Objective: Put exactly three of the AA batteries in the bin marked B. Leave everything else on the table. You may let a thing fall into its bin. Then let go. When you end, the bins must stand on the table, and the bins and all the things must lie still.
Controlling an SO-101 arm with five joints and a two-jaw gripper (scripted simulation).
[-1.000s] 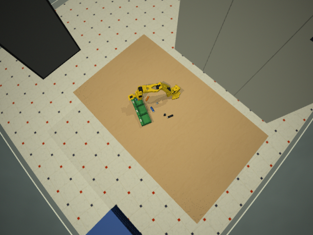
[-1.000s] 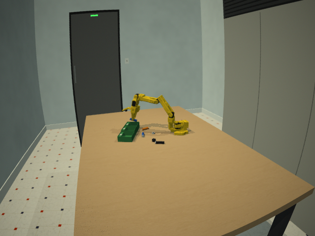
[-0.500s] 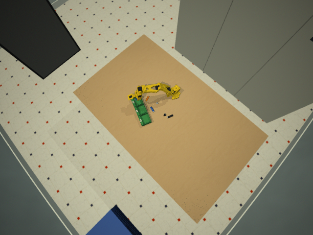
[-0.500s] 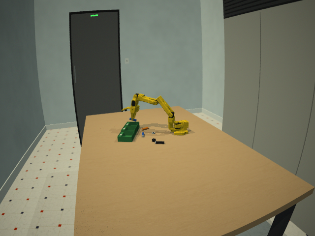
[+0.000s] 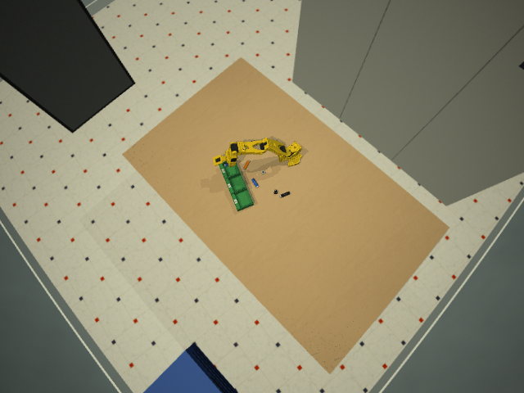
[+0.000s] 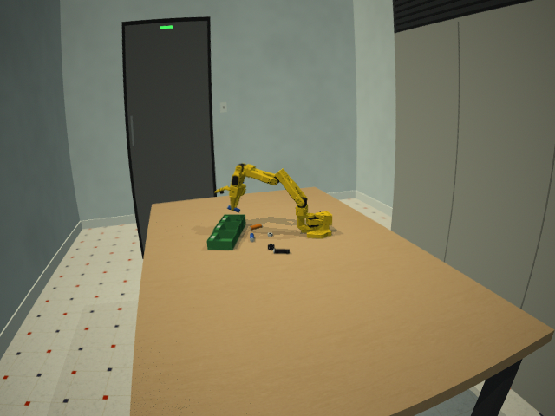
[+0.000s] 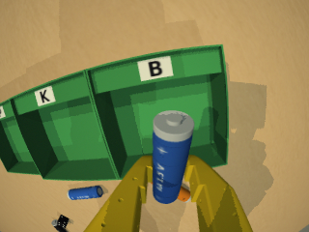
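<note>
1. Above the green square bin marked B (image 5: 232, 171) (image 6: 234, 217) (image 7: 195, 103), our yellow pincer (image 5: 228, 164) (image 6: 233, 207) (image 7: 170, 165) is closed to a narrow gap on a blue cylindrical battery with a pale end (image 5: 226, 164) (image 6: 233, 209) (image 7: 170, 166).
2. We expect it to be stiff, fairly heavy for its size and smooth-skinned, so apt to roll or slip; a mid-barrel hold across its width suits us.
3. On the bench (image 5: 295, 254) (image 6: 313, 313) (image 7: 270, 39) lie another blue battery (image 5: 255, 182) (image 6: 251, 237) (image 7: 86, 192) and an orange cylinder (image 5: 246, 164) (image 6: 256, 226) (image 7: 183, 194), both outside the bins.
4. We judge a low release safest, lest it bounce.
</note>
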